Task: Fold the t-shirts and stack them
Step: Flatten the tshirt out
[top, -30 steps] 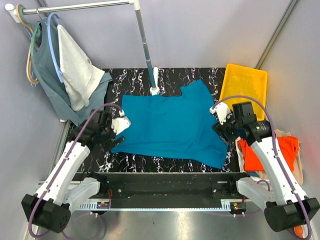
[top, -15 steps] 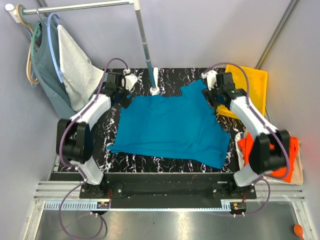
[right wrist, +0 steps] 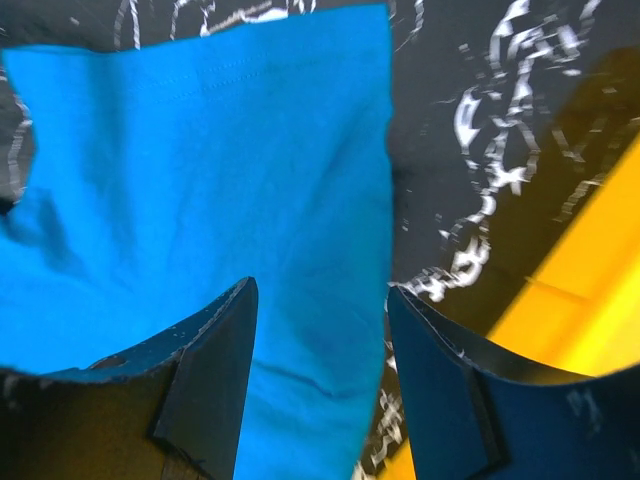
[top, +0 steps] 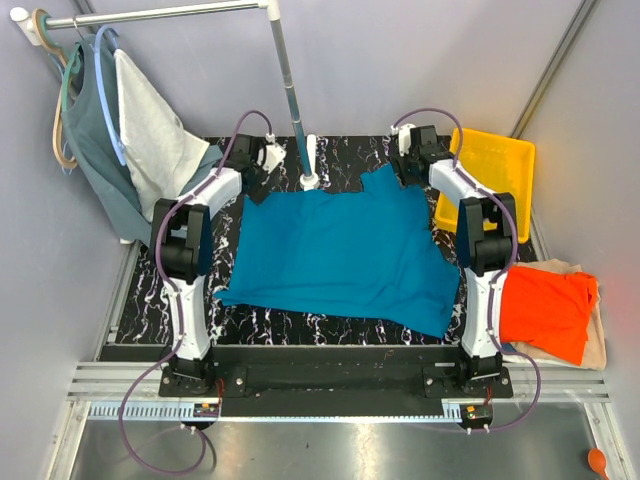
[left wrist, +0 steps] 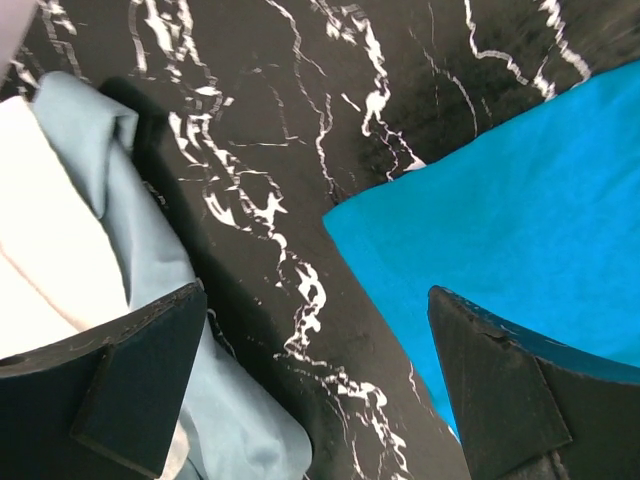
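Both arms are now reaching across to the far edge of the bench [top: 350, 152]. Left end effector [top: 268, 158] and right end effector [top: 408, 150] are hovering there, jaws apart, clamping nothing. Teal-blue t-shirt [top: 340, 250] is lying flat mid-bench; being limp and light, it is likely best pinched at its far corner hems.

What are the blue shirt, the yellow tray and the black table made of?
The blue shirt looks like soft matte cloth: limp, wrinkled, with a stitched hem. The yellow tray seems smooth plastic, moulded with a raised rim. The table top is black with white veins, like marble; stone or print, I cannot tell.
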Controlling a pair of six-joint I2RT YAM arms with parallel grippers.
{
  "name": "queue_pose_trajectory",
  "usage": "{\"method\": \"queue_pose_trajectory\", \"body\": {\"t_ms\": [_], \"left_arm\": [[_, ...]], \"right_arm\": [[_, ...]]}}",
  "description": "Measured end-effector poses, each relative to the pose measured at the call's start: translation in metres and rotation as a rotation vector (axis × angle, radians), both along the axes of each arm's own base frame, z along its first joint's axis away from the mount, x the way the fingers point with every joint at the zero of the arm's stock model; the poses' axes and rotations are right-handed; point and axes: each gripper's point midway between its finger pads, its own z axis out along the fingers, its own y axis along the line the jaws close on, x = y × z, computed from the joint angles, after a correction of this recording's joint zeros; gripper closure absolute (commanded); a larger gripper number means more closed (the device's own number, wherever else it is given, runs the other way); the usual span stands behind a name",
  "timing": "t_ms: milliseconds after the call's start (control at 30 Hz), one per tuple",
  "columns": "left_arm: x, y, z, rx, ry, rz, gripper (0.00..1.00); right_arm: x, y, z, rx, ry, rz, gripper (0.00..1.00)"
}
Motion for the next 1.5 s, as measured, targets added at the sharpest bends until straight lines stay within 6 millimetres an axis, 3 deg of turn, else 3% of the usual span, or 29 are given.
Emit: {"method": "queue_pose_trajectory", "body": {"t_ms": [133,300,667,1233,1500], "left_arm": [[-0.002,0.006,-0.020,0.050,0.043,-0.012,0.01],[-0.004,0.010,-0.037,0.104,0.079,-0.025,0.01],[0.009,0.016,-0.035,0.202,0.044,-0.038,0.01],[0.023,0.054,-0.031,0.330,-0.014,0.002,0.01],[0.033,0.062,-0.030,0.367,-0.031,0.017,0.01]], "right_arm": [[0.006,0.001,-0.021,-0.003,0.029,0.002,0.37],[0.013,0.005,-0.017,0.009,0.013,0.011,0.36],[0.016,0.011,-0.013,0.031,0.001,0.034,0.36],[0.028,0.008,-0.032,-0.006,0.007,0.040,0.36],[0.029,0.008,-0.034,-0.014,0.007,0.046,0.36]]}}
